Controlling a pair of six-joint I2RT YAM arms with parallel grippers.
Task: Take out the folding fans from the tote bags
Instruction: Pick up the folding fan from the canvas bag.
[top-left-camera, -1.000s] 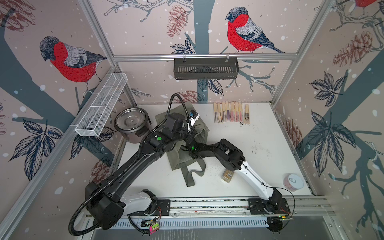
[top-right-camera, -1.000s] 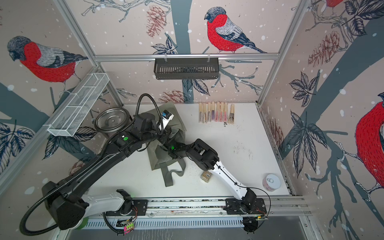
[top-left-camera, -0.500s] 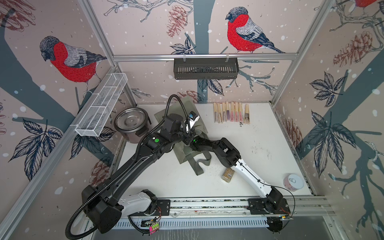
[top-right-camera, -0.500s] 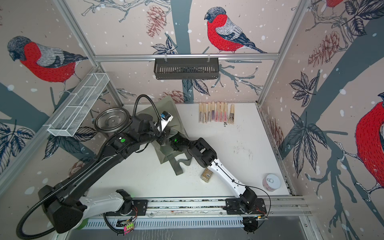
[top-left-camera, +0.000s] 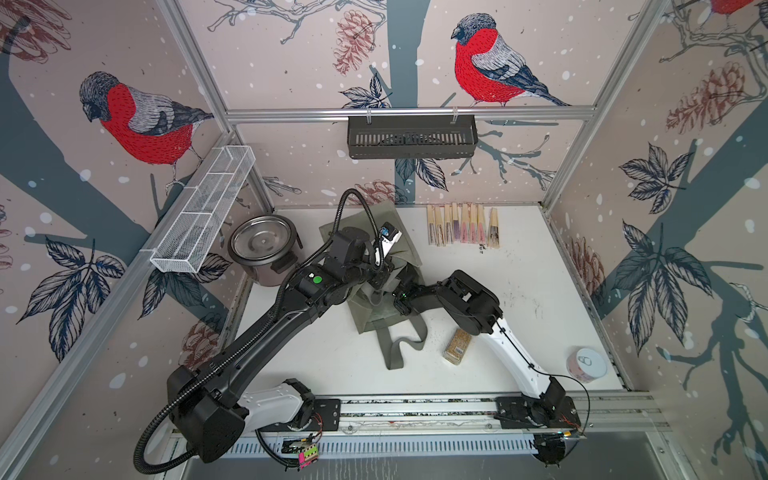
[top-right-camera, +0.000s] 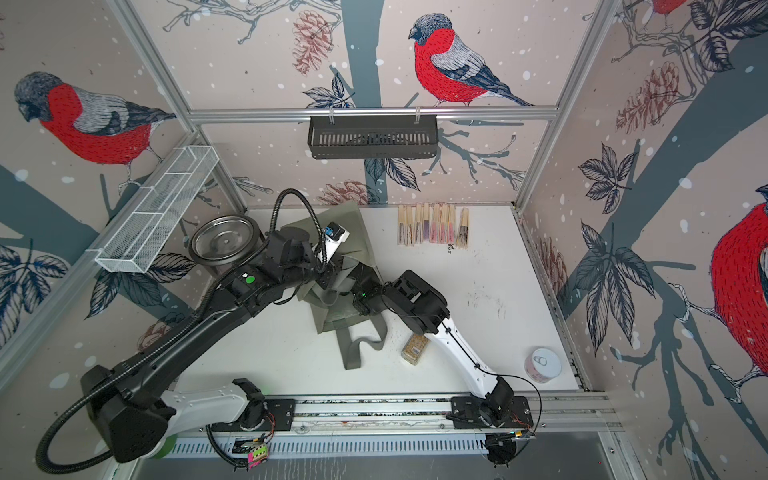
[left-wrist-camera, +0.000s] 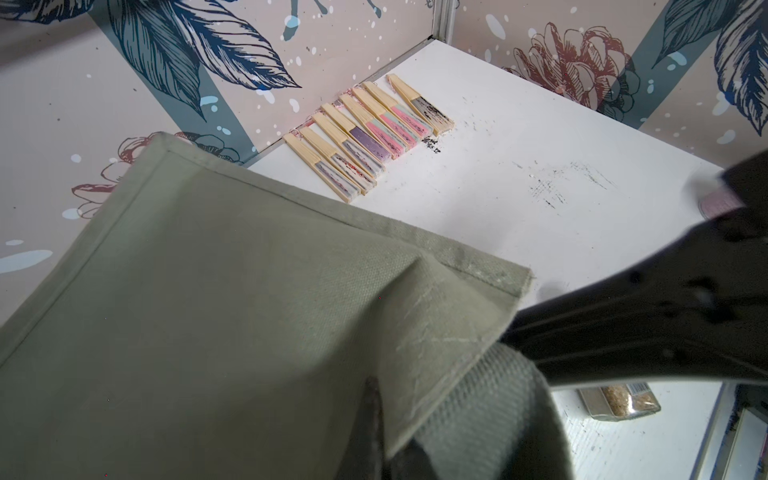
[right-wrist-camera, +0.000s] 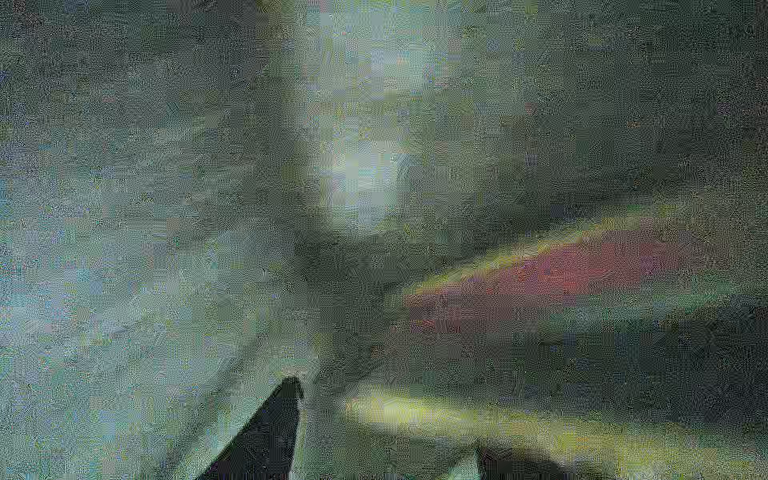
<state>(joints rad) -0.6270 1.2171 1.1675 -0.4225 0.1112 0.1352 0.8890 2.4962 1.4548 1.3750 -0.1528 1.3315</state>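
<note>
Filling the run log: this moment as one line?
left pincer: shut on olive-grey fabric tote bag | right pincer: inside bag, grip unclear | bamboo folding fans: row by back wall

Robot lab test cell, alu frame (top-left-camera: 407, 111), bird-print wall panels (top-left-camera: 291, 83), white bench (top-left-camera: 561, 316) w/ mounting rail (top-left-camera: 415, 409)

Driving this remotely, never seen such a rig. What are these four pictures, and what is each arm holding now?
Two robot arms with grippers work over a table. Both top views look down from overhead; wrist views ride on the arms. The left gripper is shut on the tote bag, holding its cloth up. The right gripper is inside the bag, jaws apart, nothing clearly gripped; its blurred view shows pink and yellowish shapes. Folding fans lie in a row by the back wall. Also there: steel pot, spice jar, pink tin.
</note>
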